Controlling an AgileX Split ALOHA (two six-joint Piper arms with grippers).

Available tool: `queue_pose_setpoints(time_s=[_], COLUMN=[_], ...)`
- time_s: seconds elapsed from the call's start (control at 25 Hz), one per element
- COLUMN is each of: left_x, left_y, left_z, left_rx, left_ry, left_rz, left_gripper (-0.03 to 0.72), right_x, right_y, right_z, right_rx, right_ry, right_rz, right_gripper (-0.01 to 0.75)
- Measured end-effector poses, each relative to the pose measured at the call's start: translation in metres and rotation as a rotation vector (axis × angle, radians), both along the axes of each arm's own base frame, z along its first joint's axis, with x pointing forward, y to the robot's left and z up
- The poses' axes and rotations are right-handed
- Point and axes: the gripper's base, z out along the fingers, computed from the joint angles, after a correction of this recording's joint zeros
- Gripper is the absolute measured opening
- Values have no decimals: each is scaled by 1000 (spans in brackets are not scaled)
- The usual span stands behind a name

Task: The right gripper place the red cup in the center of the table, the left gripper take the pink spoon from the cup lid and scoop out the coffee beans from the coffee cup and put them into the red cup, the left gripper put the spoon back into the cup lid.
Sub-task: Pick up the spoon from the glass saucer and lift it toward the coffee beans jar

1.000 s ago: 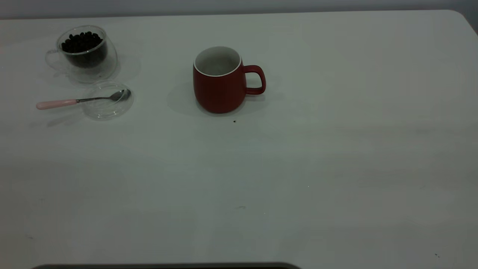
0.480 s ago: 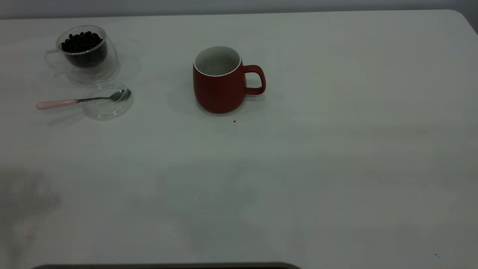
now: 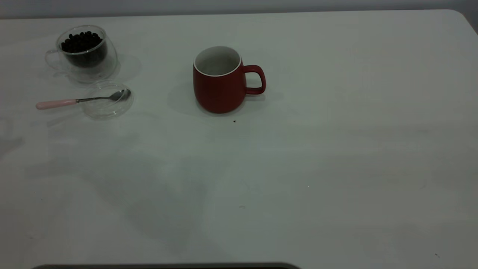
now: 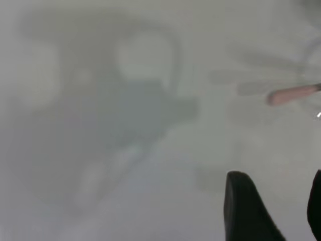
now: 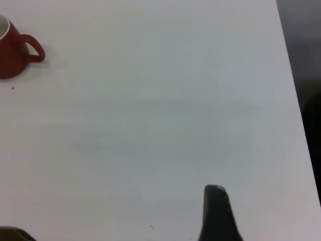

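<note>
exterior view. the large plain white table (image 3: 336,157) carries all task items. the rounded dark-red ceramic cup (image 3: 220,80) with white interior stands upright near the table centre, handle toward the right arm's side; its interior appears empty. the clear double-walled glass coffee cup (image 3: 85,52) stands well apart from it, toward the left arm's side, and holds a heap of dark coffee beans (image 3: 81,42). the small round transparent glass cup lid (image 3: 108,100) lies flat just beside the coffee cup. the teaspoon with metal bowl and pale pink handle (image 3: 67,101) rests with its bowl in the lid and its handle projecting over the rim. neither arm is visible here; only soft shadows fall on the near table surface.

left wrist view. the left hand (image 4: 273,211) hovers above bare table, released, with two dark fingers apart and nothing between them. the pink handle end of the spoon (image 4: 293,94) shows ahead, well apart from the fingers.

right wrist view. of the right hand only one dark finger (image 5: 216,213) shows, over bare table far from the red cup (image 5: 15,50); whether it is released or clenched cannot be told.

task status, judged: cup placement done. remaining: take spoon, scoop beans, transfer to red cup, return spoon to lid.
</note>
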Motion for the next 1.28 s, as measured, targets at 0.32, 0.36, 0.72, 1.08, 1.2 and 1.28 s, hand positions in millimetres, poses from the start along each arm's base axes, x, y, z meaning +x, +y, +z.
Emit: queue_pose_setpoints(time_s=[0.32, 0.36, 0.72, 1.08, 1.2, 1.28], left_x=[12, 12, 11, 24, 30, 33], left_y=[41, 45, 53, 31, 24, 20], left_z=[-57, -62, -92, -117, -126, -131], left_rx=[-287, -323, -509, -516, -491, -483], left_ry=[26, 12, -104, -119, -132, -145], left_rz=[-153, -161, -177, -238, -242, -235], left_gripper=[366, 366, 501, 607, 594, 591], right_x=[0, 0, 0, 0, 0, 0], right_y=[0, 0, 0, 0, 0, 0], right_z=[0, 0, 0, 0, 0, 0], right_rx=[0, 0, 0, 0, 0, 0], right_ry=[0, 0, 0, 0, 0, 0], right_rz=[0, 0, 0, 0, 0, 0], right_gripper=[531, 531, 531, 531, 531, 531])
